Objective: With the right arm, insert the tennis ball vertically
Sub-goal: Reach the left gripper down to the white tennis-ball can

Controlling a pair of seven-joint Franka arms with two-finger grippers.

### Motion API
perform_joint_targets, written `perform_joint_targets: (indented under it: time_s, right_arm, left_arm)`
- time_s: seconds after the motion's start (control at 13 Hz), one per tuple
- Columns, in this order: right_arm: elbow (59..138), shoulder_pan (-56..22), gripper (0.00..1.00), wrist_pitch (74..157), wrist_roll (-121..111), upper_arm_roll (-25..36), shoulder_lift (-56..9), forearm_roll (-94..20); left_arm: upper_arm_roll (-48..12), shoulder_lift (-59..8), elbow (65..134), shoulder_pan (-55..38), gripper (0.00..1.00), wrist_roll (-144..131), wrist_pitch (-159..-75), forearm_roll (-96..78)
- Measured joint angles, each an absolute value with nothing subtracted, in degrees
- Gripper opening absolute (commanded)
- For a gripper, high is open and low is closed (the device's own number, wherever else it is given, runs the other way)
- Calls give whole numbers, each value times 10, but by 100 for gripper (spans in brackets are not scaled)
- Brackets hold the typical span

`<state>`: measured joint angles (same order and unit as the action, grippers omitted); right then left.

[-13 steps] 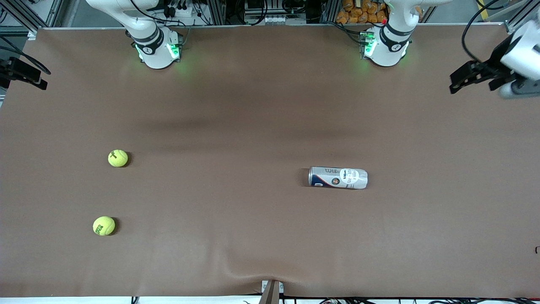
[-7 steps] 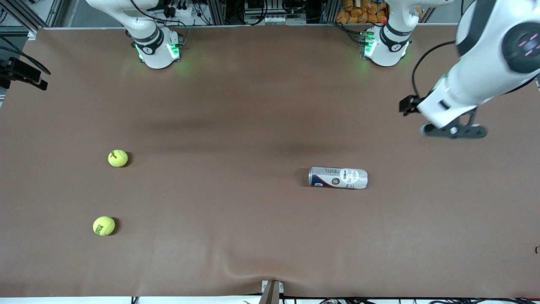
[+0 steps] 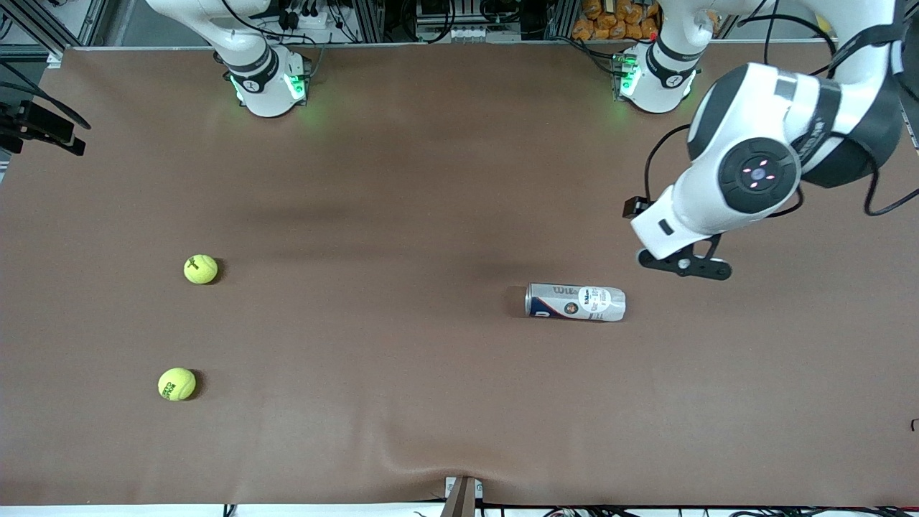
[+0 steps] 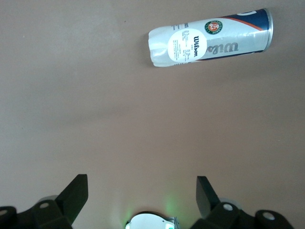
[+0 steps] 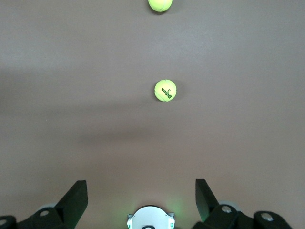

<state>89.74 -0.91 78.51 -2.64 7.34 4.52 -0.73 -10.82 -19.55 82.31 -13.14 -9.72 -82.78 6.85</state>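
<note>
Two yellow tennis balls lie at the right arm's end of the table: one [image 3: 200, 269] farther from the front camera, one [image 3: 176, 384] nearer. The right wrist view shows both, one [image 5: 165, 90] mid-picture and one [image 5: 159, 4] at the picture's edge. A silver and blue Wilson ball can [image 3: 575, 302] lies on its side, its rimmed end toward the right arm's end. My left gripper [image 3: 683, 263] hangs open and empty beside the can, toward the left arm's end; its wrist view [image 4: 140, 183] shows the can [image 4: 209, 38]. My right gripper [image 5: 140, 186] is open and empty, high above the table.
The brown mat [image 3: 402, 215] covers the table. Both arm bases [image 3: 267, 82] [image 3: 653, 75] stand along the edge farthest from the front camera. A dark part of the right hand [image 3: 43, 129] shows at the right arm's end. A small bracket [image 3: 463, 495] sits at the near edge.
The left arm has swung in from the left arm's end of the table toward the can. The balls, the can and the right arm have hardly moved.
</note>
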Motion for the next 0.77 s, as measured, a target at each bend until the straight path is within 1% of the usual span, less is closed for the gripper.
perform_joint_targets:
  time_s: [0.31,0.77]
  right_arm:
    - [898,-9,100,785,-26,73,45,-7]
    - [900,-9,100,789,-26,73,44,-8]
  left_arm:
    - [-108,-244,788,-161,100,-24,-832,101]
    - [-108,-305,779,-169,100,127,-870,164]
